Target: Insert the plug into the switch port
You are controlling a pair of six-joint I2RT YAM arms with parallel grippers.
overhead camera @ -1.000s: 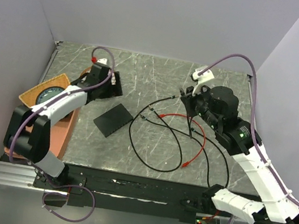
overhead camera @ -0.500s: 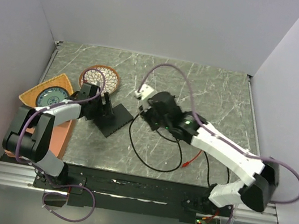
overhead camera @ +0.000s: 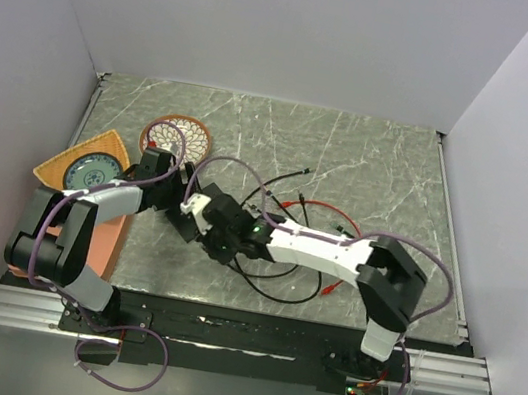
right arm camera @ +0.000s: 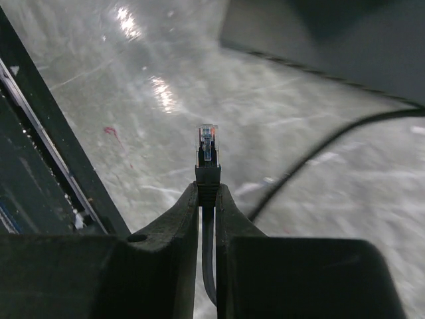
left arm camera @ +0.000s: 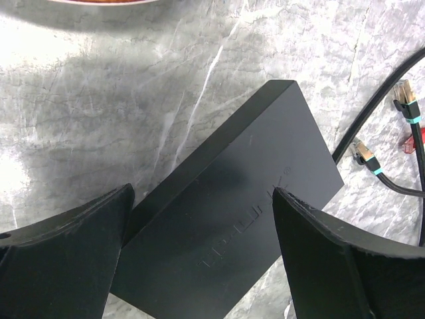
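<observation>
On the left wrist camera I see the switch (left arm camera: 232, 219) lying flat and askew on the marble table (left arm camera: 86, 113), its plain top face up. The left gripper (left arm camera: 202, 199) is released, its jaws spread wide astride the box. One finger sits just beside a long edge and the other overlaps the far part of the top face. I cannot tell whether either pad touches it. Beyond the switch's corner lie two spare connectors (left arm camera: 364, 154) with teal bands on black leads.

On the right wrist camera, the right gripper (right arm camera: 207, 193) is clenched on the plug (right arm camera: 207, 156). It pinches the dark boot so the clear tip stands out past the fingertips, with the black cable (right arm camera: 332, 146) trailing off to the side. A blurred dark shape fills the upper right corner, and I cannot say what it is.

From the overhead camera, the right arm reaches across the table to the left, and both grippers meet over the switch. The switch sits left of centre, near the round patterned dish (overhead camera: 178, 135) and mostly hidden under them. Loose black leads (overhead camera: 270, 280) and a red lead (overhead camera: 328, 208) lie to the right.
</observation>
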